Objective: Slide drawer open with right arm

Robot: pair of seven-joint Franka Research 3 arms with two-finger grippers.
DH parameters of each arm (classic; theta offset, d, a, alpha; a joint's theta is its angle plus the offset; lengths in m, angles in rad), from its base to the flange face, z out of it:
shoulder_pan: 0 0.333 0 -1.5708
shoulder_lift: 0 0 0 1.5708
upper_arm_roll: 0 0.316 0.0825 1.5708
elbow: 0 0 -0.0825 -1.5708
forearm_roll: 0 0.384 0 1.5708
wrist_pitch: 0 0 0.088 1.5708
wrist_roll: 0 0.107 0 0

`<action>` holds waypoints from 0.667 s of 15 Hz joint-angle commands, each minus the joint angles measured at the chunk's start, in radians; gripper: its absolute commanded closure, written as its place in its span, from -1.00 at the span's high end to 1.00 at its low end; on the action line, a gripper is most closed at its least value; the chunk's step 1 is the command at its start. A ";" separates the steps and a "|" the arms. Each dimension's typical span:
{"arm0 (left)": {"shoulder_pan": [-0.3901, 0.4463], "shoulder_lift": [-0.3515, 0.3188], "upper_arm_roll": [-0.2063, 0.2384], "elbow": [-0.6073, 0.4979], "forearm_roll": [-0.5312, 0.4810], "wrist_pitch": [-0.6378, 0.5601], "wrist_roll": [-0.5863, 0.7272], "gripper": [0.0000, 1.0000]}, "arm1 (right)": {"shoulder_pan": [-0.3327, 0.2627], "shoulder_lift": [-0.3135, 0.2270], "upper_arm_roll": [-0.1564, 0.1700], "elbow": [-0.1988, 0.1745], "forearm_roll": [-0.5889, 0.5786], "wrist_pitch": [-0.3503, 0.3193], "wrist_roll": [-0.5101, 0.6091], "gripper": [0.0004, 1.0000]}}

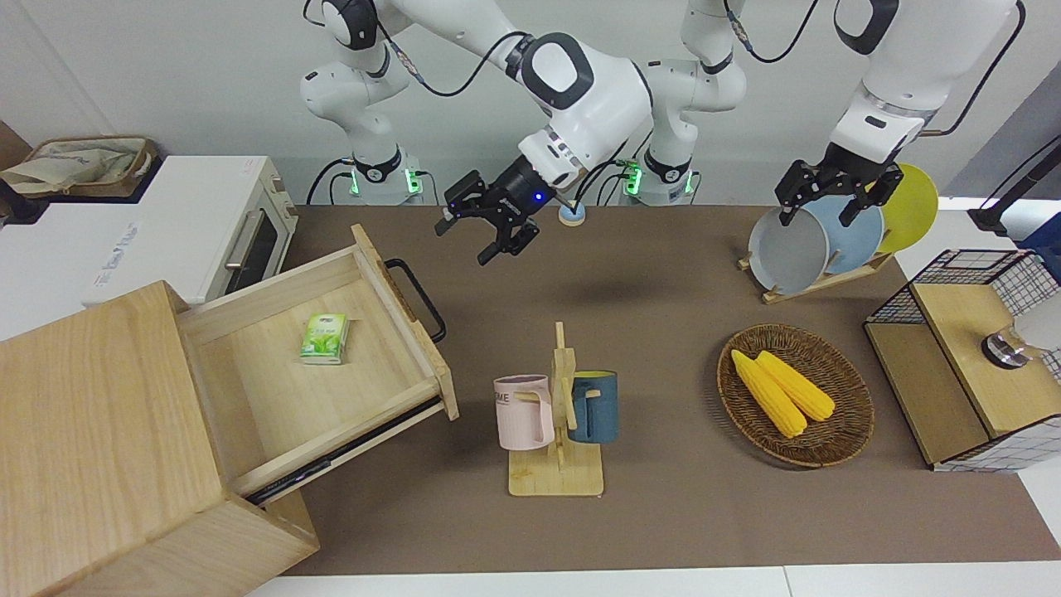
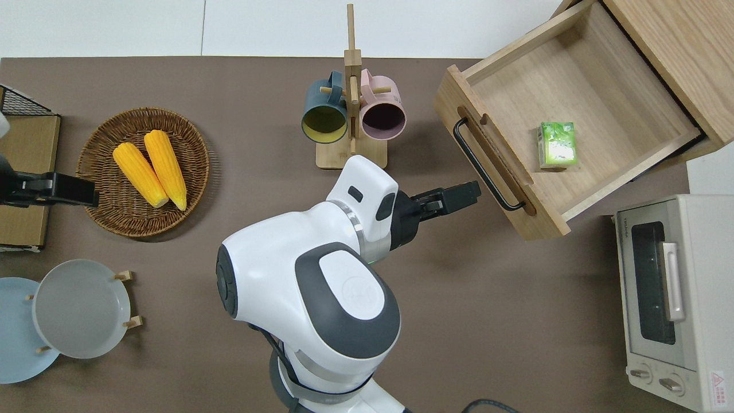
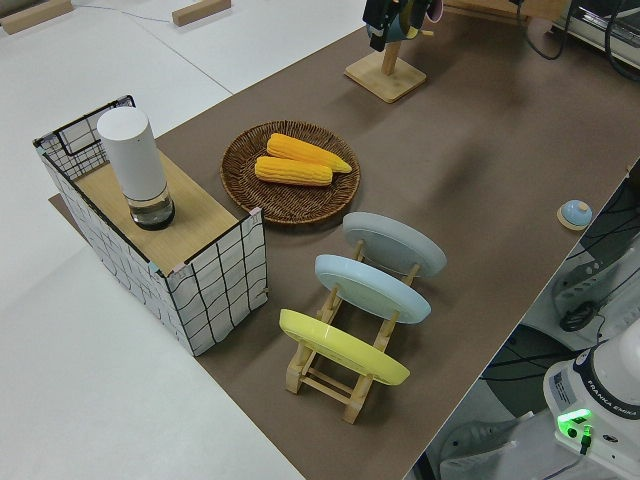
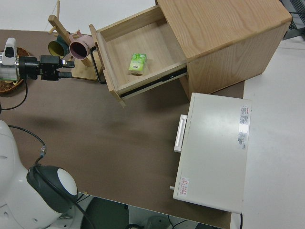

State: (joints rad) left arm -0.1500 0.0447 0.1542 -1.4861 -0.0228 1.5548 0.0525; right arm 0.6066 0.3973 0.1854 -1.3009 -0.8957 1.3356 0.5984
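Note:
The pale-wood drawer (image 1: 273,406) stands pulled out of its light-wood cabinet (image 1: 91,414). It also shows in the overhead view (image 2: 602,74) and the right side view (image 4: 152,43). A small green packet (image 1: 325,338) lies inside it. Its black bar handle (image 1: 419,298) is free. My right gripper (image 1: 462,245) is open and empty, raised in the air. In the overhead view my right gripper (image 2: 475,191) is over the brown mat just beside the handle (image 2: 487,166), not touching it. My left arm is parked.
A white toaster oven (image 1: 207,224) stands beside the cabinet, nearer to the robots. A mug rack (image 1: 557,414) with two mugs stands mid-table. A basket of corn (image 1: 796,394), a plate rack (image 1: 821,240) and a wire-mesh shelf (image 1: 970,348) are toward the left arm's end.

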 commanded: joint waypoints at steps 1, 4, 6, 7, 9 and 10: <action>-0.017 0.012 0.016 0.020 0.014 0.001 0.006 1.00 | -0.124 -0.122 0.006 -0.006 0.241 0.005 -0.017 0.97; -0.017 0.012 0.016 0.020 0.014 0.001 0.006 0.99 | -0.281 -0.216 0.006 -0.008 0.447 0.005 -0.098 0.97; -0.017 0.012 0.016 0.020 0.014 0.001 0.006 0.99 | -0.411 -0.262 0.006 -0.009 0.578 0.005 -0.182 0.97; -0.017 0.012 0.016 0.020 0.015 0.001 0.006 0.99 | -0.473 -0.279 0.006 -0.011 0.630 0.005 -0.246 0.97; -0.017 0.012 0.016 0.020 0.015 0.001 0.006 1.00 | -0.572 -0.301 0.006 -0.012 0.708 0.005 -0.346 0.97; -0.017 0.012 0.016 0.020 0.014 0.001 0.006 0.99 | -0.632 -0.304 0.006 -0.015 0.750 0.005 -0.414 0.97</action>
State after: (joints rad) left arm -0.1500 0.0447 0.1542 -1.4861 -0.0228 1.5548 0.0525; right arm 0.1029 0.1227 0.1730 -1.2916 -0.2453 1.3349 0.3151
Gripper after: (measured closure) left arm 0.000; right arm 0.013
